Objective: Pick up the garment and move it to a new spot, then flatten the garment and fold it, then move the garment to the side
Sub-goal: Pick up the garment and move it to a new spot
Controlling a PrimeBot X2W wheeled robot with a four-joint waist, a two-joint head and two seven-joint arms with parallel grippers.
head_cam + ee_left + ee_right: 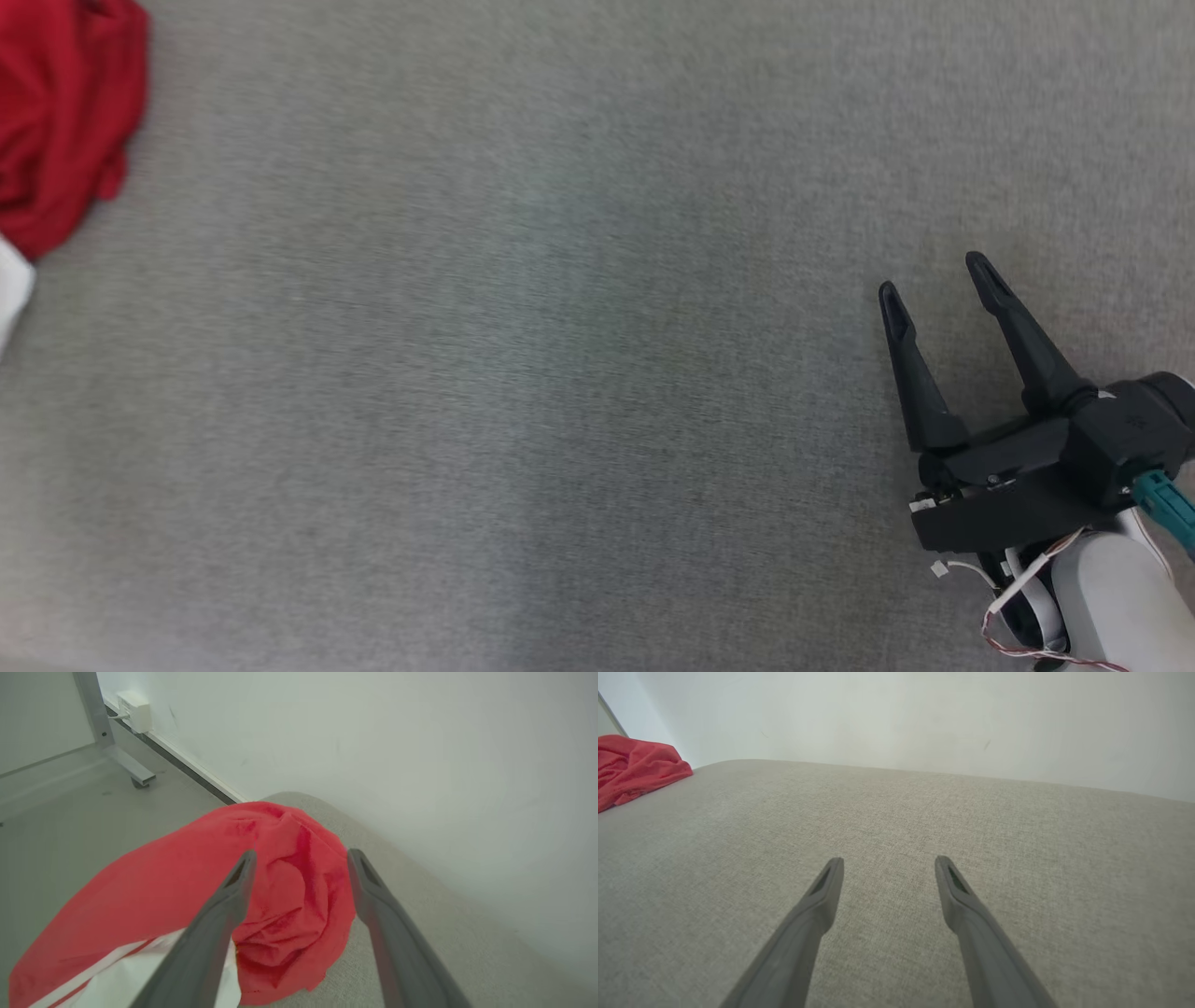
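Note:
The garment is a crumpled red cloth with a white part, bunched at the far left of the grey fabric surface. In the left wrist view my left gripper hangs open just over the garment, fingers apart and nothing between them. The cloth drapes over the surface's left edge there. My right gripper stands open at the lower right of the head view, above bare fabric and far from the garment. From the right wrist my right gripper points across the surface, with the garment at the far left.
A pale wall runs along the far side of the surface. Beyond the left edge lie a grey floor, a metal frame leg and a white box on the baseboard.

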